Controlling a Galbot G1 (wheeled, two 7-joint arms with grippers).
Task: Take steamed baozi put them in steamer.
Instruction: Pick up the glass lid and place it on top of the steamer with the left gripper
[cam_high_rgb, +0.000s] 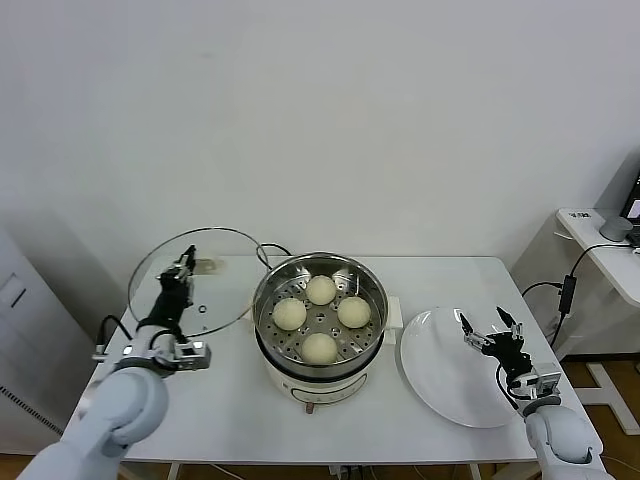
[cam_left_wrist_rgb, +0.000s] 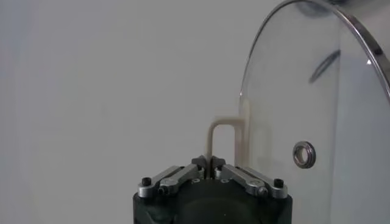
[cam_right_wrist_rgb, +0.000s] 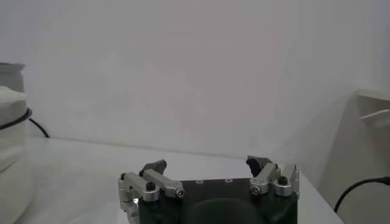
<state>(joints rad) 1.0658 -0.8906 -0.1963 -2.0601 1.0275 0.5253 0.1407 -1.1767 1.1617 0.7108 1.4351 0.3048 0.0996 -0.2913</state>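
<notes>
Several cream-white baozi (cam_high_rgb: 321, 290) lie on the perforated floor inside the steel steamer (cam_high_rgb: 268, 300), which stands uncovered at the table's middle. My left gripper (cam_high_rgb: 187, 264) holds the round glass lid (cam_high_rgb: 215, 255) tilted on edge above the table, left of the steamer. In the left wrist view that gripper (cam_left_wrist_rgb: 208, 161) is shut on the lid's thin white handle (cam_left_wrist_rgb: 222, 131), with the glass lid (cam_left_wrist_rgb: 304, 103) beside it. My right gripper (cam_high_rgb: 490, 330) hovers open over the white plate (cam_high_rgb: 440, 385) with nothing between its fingers; the right wrist view shows this gripper (cam_right_wrist_rgb: 210, 163) with the jaws wide apart.
A black cord (cam_high_rgb: 272, 250) runs behind the steamer. A side table (cam_high_rgb: 600, 245) with a hanging cable (cam_high_rgb: 566, 290) stands at the right, beyond the table edge. A white cabinet (cam_high_rgb: 20, 330) stands at the left.
</notes>
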